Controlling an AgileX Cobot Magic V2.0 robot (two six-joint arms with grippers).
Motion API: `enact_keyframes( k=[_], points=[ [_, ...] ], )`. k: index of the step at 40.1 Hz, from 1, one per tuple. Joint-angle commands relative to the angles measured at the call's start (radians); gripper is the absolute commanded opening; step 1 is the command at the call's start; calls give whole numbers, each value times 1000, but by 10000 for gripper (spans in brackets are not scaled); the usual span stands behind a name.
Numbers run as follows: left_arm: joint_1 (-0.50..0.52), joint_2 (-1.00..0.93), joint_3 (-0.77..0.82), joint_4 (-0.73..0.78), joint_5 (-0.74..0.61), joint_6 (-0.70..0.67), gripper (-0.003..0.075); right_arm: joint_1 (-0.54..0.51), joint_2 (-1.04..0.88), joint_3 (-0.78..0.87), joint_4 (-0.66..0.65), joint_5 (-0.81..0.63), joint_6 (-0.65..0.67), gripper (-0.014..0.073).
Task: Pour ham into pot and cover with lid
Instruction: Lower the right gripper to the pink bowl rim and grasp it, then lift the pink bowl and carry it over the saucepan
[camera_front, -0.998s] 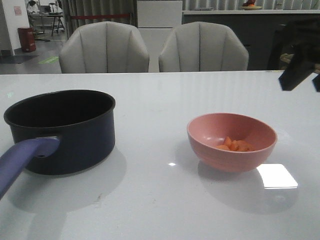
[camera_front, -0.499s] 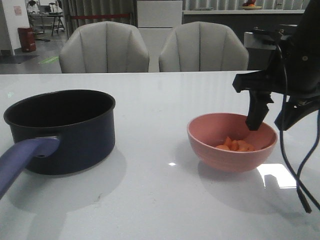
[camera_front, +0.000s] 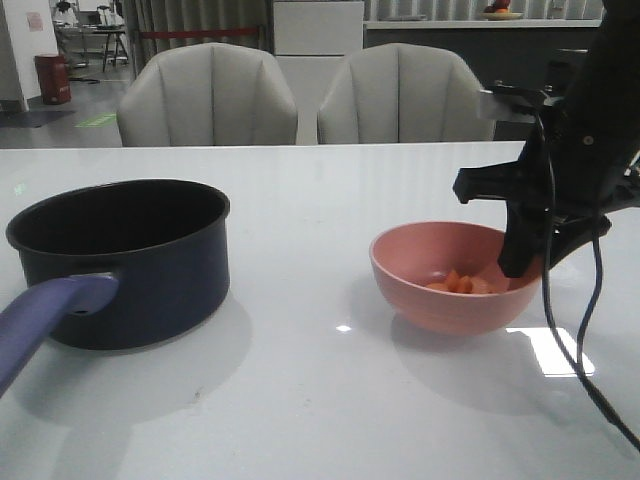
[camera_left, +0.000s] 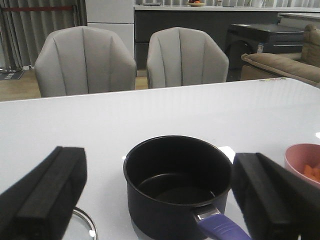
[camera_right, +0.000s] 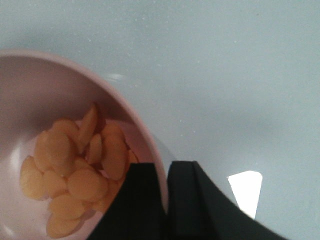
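The dark navy pot (camera_front: 125, 265) with its purple-blue handle (camera_front: 45, 312) stands empty at the table's left. To its right is a pink bowl (camera_front: 435, 300) holding the orange-pink ham (camera_front: 458, 283). My right gripper (camera_front: 522, 258) is shut on the bowl's right rim, one finger inside and one outside. The right wrist view shows that rim (camera_right: 148, 142) pinched by the right gripper (camera_right: 165, 175), beside the ham (camera_right: 75, 172). My left gripper (camera_left: 160, 167) is open, held up on the near side of the pot (camera_left: 175, 205). Only an edge of the lid (camera_left: 84, 225) shows, lying next to the pot.
Two grey chairs (camera_front: 300, 95) stand behind the table's far edge. A black cable (camera_front: 575, 350) hangs from the right arm down to the table's right front. The bowl (camera_left: 300, 157) also shows at the edge of the left wrist view.
The right arm came in from the right, dropped onto the bowl's right rim and shut on it. The bowl has shifted slightly left and up. The pot has not moved.
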Motion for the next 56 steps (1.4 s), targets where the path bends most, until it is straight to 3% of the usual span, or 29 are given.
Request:
enact_keyframes(
  k=[1,9,24,34,43,56],
  points=[
    [-9,17,-28,-1,-69,-1,625,-1,-56,-43,18,-33,-6,150],
    [-9,17,-28,-1,-69,-1,625,58,-108,-175,18,14,-77,150],
    [-9,17,-28,-1,-69,-1,625,349,-75,-438,10,-63,-94,150],
    [-9,17,-28,-1,-69,-1,625,468,19,-468,-145,-371,-95,150],
    [-9,17,-28,-1,-69,-1,625,509,71,-466,-324,-683,-95,148],
    [-9,15,-28,-1,-69,-1,625,513,104,-405,-347,-1055,-147,148]
  ],
)
